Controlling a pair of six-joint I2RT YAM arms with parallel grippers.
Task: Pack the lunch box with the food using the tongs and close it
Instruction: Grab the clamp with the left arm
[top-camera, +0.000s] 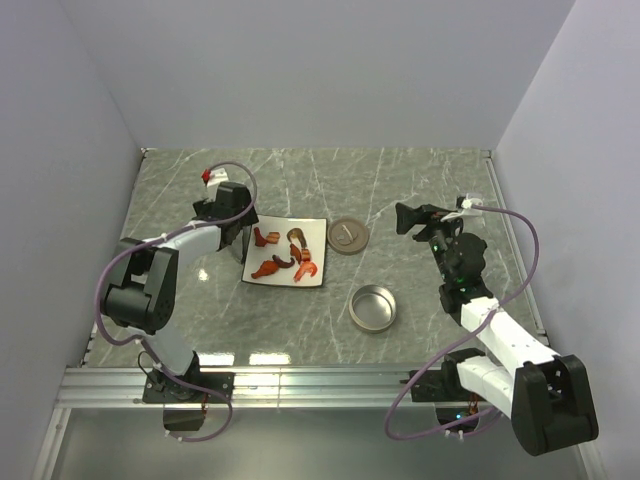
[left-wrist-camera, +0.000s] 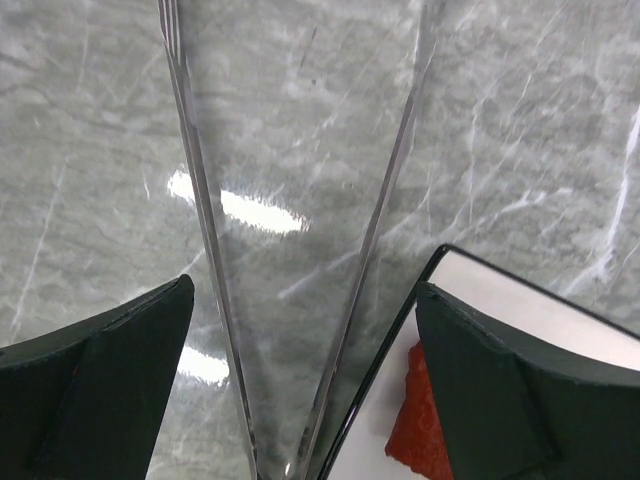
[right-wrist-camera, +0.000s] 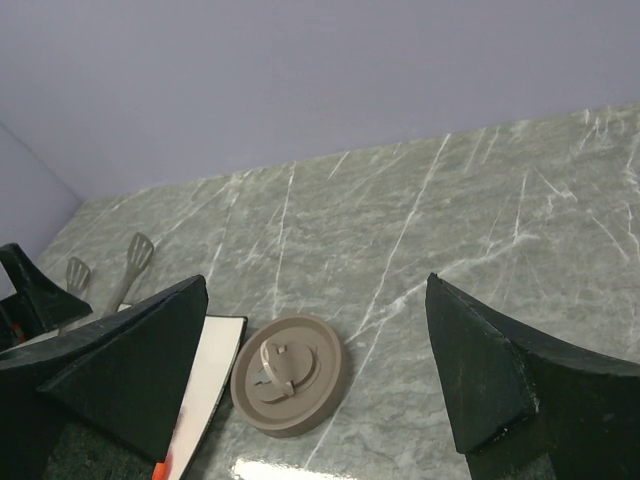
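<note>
Item under inspection: thin silver metal tongs (left-wrist-camera: 198, 200), lying on the grey marble bench (top-camera: 430, 190) just beside the left edge of the white square plate (top-camera: 318, 228).

Left claw (left-wrist-camera: 305, 290): jaws spread wide. Both tong arms pass between the pads with a gap on each side, and nothing is clamped.

Right claw (right-wrist-camera: 316, 285): also wide and empty, well apart across the bench, facing the flat round greyish-brown lid (top-camera: 348, 236).

Orientation: the long axis runs straight ahead from the left wrist, roughly parallel to the plate edge. The joined end is nearest the wrist. The flattened tips splay apart and point away.

Judgement: the left arm is placed to squeeze across the two arms.

The red-orange shrimp-like food pieces (top-camera: 278, 262) are on the plate. The round silver tin (top-camera: 372, 325) stands open.
</note>
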